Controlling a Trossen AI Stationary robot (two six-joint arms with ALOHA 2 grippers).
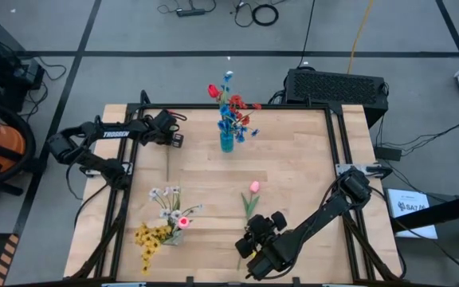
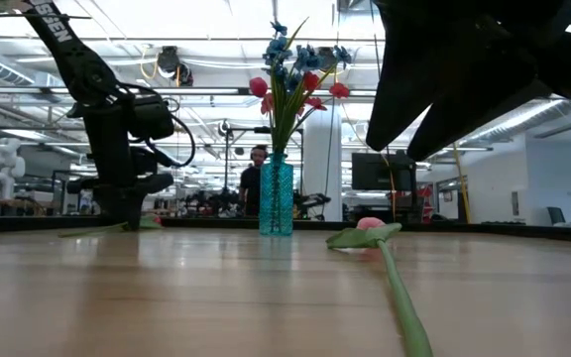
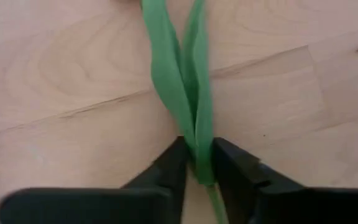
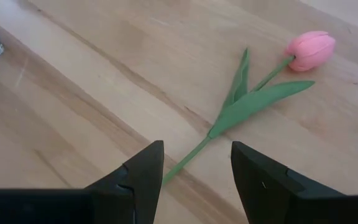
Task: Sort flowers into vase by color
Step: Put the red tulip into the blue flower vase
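I have the left gripper point(image 3: 197, 171) down on the pale wooden table point(image 1: 293, 159) near its far left corner, and its two dark fingers point(image 3: 166, 171) are pinched onto the long green leaves and thin stem of an artificial flower point(image 3: 182, 81) lying flat on the boards. I can see that flower's reddish-pink head just beside the fingers in the low view.

My right gripper point(image 4: 194, 171) hangs over the near middle of the table with its jaws standing apart and nothing between them. Just ahead of it lies a pink tulip on a long green stem with two leaves point(image 4: 253, 93), flat on the wood, its stem end reaching toward the gap in the jaws without touching either finger.

Toward the far edge, near the middle, stands a slim blue glass vase point(image 1: 226, 142) holding upright red and blue flowers point(image 1: 231, 104). Near the front left corner I see a clear glass vase point(image 1: 174, 231) with white sprays, yellow blossoms point(image 1: 148, 237) and a pink head point(image 1: 183, 222).

In the low view a person point(image 2: 254, 180) stands in the room beyond the table.
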